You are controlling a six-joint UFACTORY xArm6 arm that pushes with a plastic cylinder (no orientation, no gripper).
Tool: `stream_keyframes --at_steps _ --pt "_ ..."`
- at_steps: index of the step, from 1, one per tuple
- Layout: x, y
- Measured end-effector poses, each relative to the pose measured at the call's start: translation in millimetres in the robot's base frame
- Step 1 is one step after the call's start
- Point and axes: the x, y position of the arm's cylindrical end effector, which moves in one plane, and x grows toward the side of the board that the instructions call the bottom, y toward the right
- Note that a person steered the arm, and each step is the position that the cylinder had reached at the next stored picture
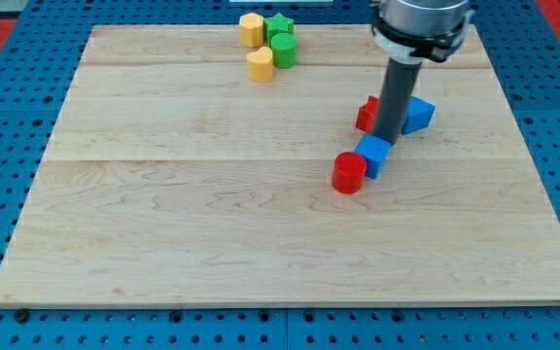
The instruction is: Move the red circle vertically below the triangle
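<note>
The red circle, a short red cylinder, stands right of the board's middle. A blue cube touches its upper right side. The blue triangle lies further up and right, with another red block at its left, partly hidden by the rod. My tip stands just above the blue cube, between the second red block and the blue triangle, up and right of the red circle.
At the view's top, left of centre, a cluster holds a yellow block, a green star, a green cylinder and a yellow block. The wooden board lies on a blue perforated table.
</note>
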Motion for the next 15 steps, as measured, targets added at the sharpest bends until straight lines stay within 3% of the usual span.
stream_keyframes --at_steps 1,3,6,7,9,10,11,13,14,15 --pt "1 2" --pt "56 8" --pt "66 -158" --pt "81 -164" --pt "87 -247" --pt "104 -209" --pt "121 -209" --pt "97 -214" --pt "60 -254" --pt "43 -333"
